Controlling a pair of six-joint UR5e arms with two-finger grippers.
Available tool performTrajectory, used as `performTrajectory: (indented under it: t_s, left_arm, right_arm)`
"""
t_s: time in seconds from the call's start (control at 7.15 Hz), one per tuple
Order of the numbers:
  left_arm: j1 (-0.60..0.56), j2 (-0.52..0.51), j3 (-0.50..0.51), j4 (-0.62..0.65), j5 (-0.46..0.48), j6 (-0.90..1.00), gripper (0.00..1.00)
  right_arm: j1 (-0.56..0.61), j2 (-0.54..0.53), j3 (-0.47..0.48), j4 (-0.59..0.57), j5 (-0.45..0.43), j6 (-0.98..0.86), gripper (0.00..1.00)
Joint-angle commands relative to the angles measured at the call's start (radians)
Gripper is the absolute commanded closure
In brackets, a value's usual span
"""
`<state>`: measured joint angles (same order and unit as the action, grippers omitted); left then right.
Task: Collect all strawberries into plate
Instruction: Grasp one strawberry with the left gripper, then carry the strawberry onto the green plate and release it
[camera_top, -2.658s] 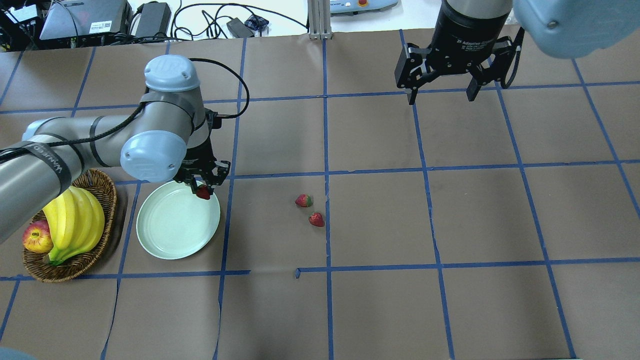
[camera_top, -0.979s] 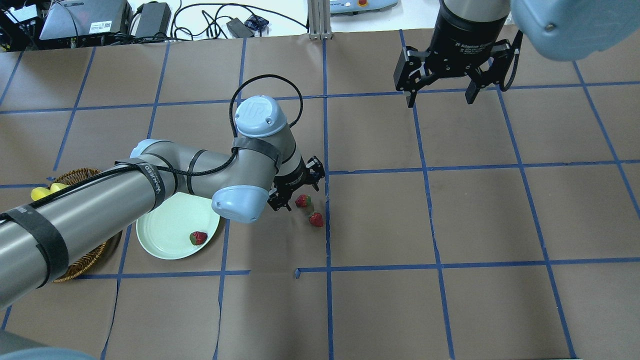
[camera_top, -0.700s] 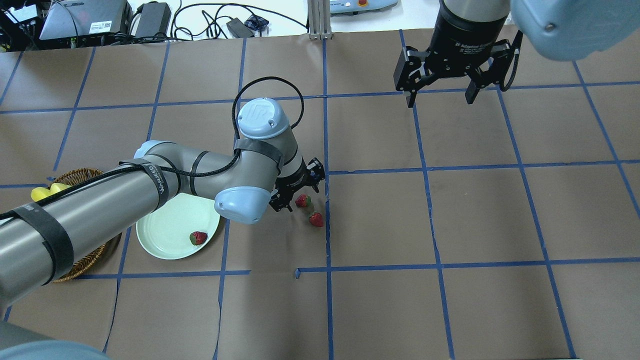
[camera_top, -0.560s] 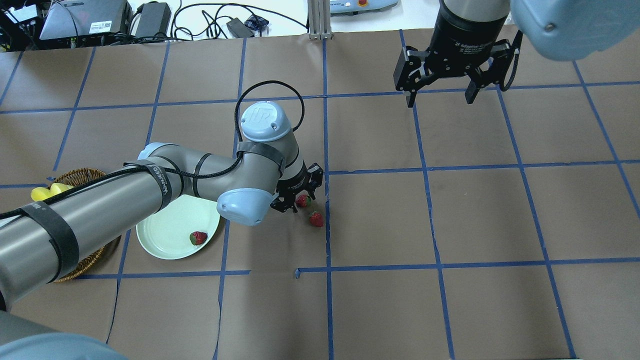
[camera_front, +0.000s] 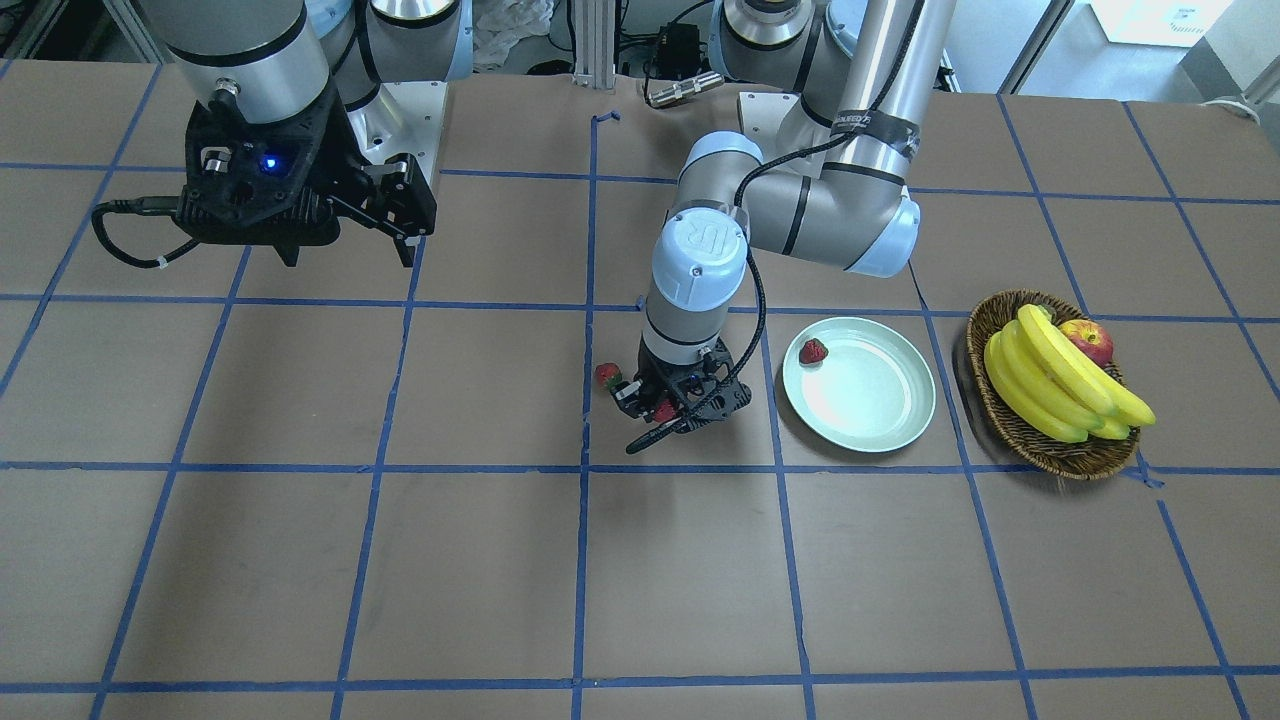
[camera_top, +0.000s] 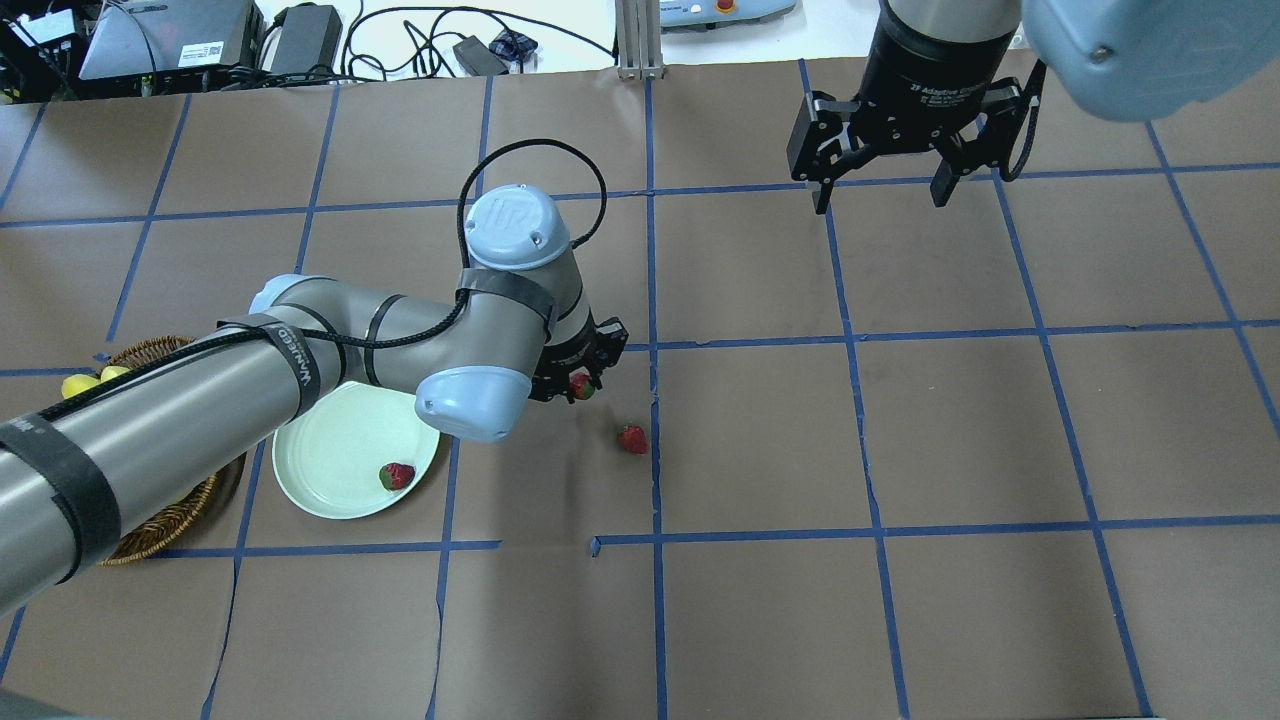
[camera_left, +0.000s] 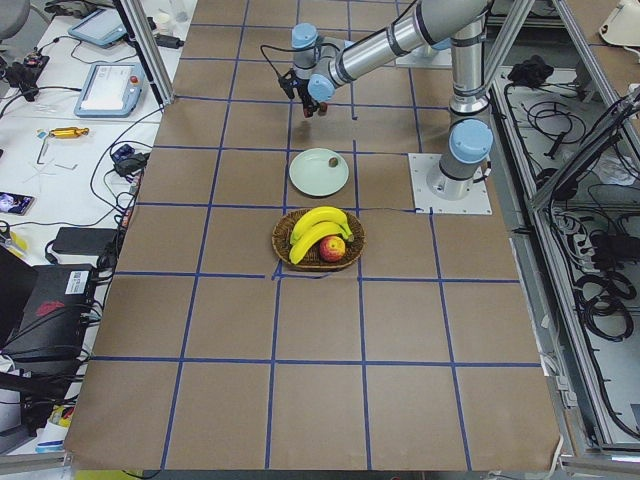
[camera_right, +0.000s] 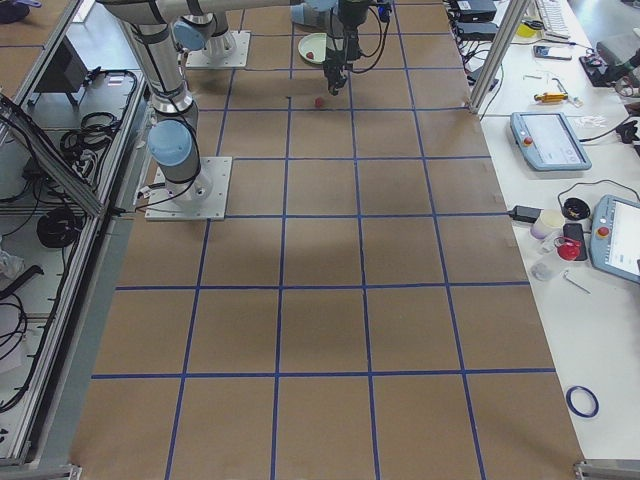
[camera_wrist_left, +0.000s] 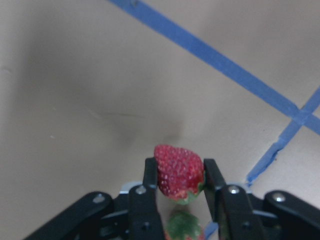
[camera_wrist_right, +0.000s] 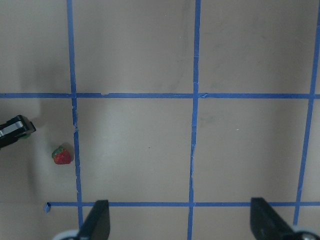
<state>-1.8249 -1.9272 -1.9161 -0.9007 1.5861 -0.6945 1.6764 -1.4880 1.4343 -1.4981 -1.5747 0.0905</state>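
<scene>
Pinching the held strawberry (camera_wrist_left: 178, 174) by its sides, the left gripper (camera_top: 581, 378) has its two black fingers (camera_wrist_left: 151, 175) drawn in narrow against the red flesh, with the green cap tucked back toward the palm. Seen from overhead, it hangs over the brown paper (camera_top: 540, 470), just short of a blue tape line (camera_top: 651, 300).

The loose strawberry (camera_top: 632, 438) lies on the paper at about four o'clock from the gripper, near but apart, just beside that tape. At about eight o'clock sits the plate (camera_top: 325, 465), pale mint. The third strawberry (camera_top: 397, 475) is inside it, close to the rim at the plate's own four o'clock.

The left arm (camera_top: 300, 350) stretches across that side. Its pale blue elbow cap overhangs the plate's rim at one o'clock, and the forearm covers most of the wicker basket (camera_top: 170, 525) farther out at eight. From across the table the basket shows bananas (camera_front: 1050, 385) and an apple (camera_front: 1088, 338).

Well apart at two o'clock, the right gripper (camera_top: 881, 198) hangs with its jaws spread wide.
</scene>
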Motion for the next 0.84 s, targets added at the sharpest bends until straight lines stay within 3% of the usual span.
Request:
performTrajectory:
  t_s: [0.0, 0.28, 0.7]
  left_arm:
    - [0.123, 0.077, -0.006, -0.165, 0.121, 0.255, 1.00]
    - [0.256, 0.132, -0.017, -0.259, 0.160, 0.486, 1.00]
    - [0.406, 0.171, -0.131, -0.248, 0.175, 0.654, 1.00]
  right_arm:
    - [0.000, 0.000, 0.000, -0.001, -0.001, 0.000, 0.00]
    - [-0.001, 0.000, 0.000, -0.001, -0.001, 0.000, 0.00]
    - [-0.001, 0.000, 0.000, -0.001, -0.001, 0.000, 0.00]
